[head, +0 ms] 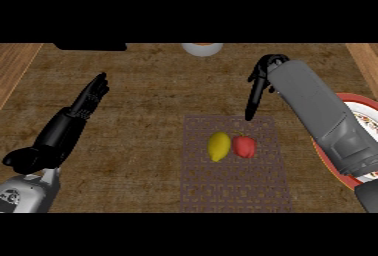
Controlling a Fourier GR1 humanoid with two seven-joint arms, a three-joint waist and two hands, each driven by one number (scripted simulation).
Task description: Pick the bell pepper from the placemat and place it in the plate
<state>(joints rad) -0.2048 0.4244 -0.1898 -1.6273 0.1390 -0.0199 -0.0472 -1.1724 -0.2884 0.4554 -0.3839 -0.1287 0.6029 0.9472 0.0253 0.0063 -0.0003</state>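
A red bell pepper [244, 146] lies on the brown woven placemat [235, 185], touching a yellow lemon-shaped fruit [218, 146] on its left. My right hand [259, 85] hangs above the placemat's far edge, fingers straight and pointing down, a short way beyond the pepper and holding nothing. The red-rimmed patterned plate [361, 110] sits at the right edge, mostly hidden by my right forearm. My left hand [90, 96] rests open at the left, fingers up, well away from the placemat.
A white cup or bowl [202, 48] stands at the counter's far edge, middle. A dark object [90, 46] sits at the far left. Lighter wooden strips border the counter at left and right.
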